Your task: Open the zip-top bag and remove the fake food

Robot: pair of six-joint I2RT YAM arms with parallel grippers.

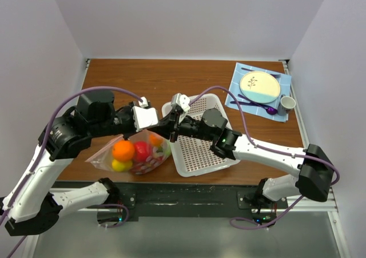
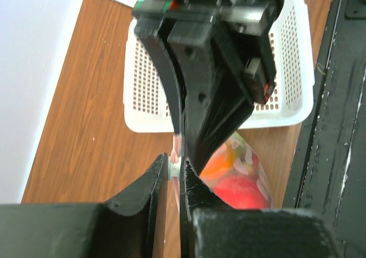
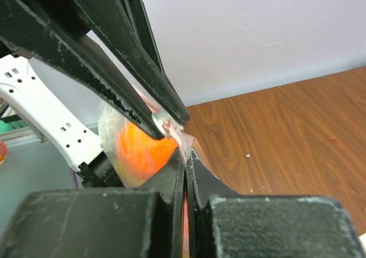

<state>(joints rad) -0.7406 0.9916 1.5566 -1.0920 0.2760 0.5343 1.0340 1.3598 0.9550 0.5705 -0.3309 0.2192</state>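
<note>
Fingers of the left gripper (image 2: 175,165) and the right gripper (image 3: 186,161) are both pinched closed on the top edge of the zip-top bag (image 1: 134,153). It sits near on the counter (image 1: 171,78), just left of the white basket (image 1: 200,149), with the fake food (image 1: 123,150) inside.

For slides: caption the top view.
Left pincer and right pincer grip the zip-top bag of fake food at its top, beside the basket.
</note>
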